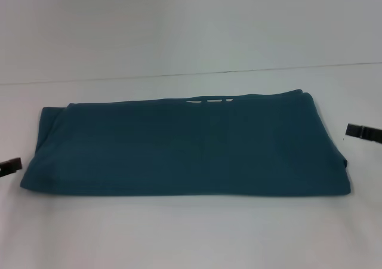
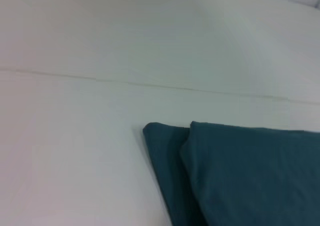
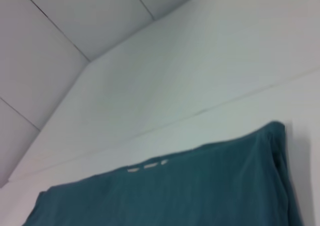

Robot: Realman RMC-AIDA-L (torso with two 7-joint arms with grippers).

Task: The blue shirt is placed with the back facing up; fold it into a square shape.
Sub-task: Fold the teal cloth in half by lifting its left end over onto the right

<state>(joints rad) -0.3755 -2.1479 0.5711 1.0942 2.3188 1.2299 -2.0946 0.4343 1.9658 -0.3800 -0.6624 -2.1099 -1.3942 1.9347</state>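
Head view shows one blue shirt [image 1: 185, 144] lying flat on the white table [image 1: 191, 233], already folded down to a wide band that runs across the middle of the work area. It's clearly wider than it is deep, so by my read it isn't a square yet. A few bits of white lettering [image 1: 209, 100] peek out along the far edge, near the middle.

Left gripper [image 1: 11, 166] sits at the left edge of view, just beside the shirt's left end and not touching it. Right gripper [image 1: 364, 132] is at the right edge, near the right end, also off the cloth. Only a dark tip of each shows, so I honestly can't tell if either one is spread or closed. Neither is holding anything, as far as I can see.

If the next step is folding one end over, I'd grab both corners of the same short end, catching all the layers. The left wrist view shows two layers staggered at that corner, so a shallow pinch could miss the lower one. Then lift low, carry it across, and line the edges up.

Count: one shirt, two grippers, one table.
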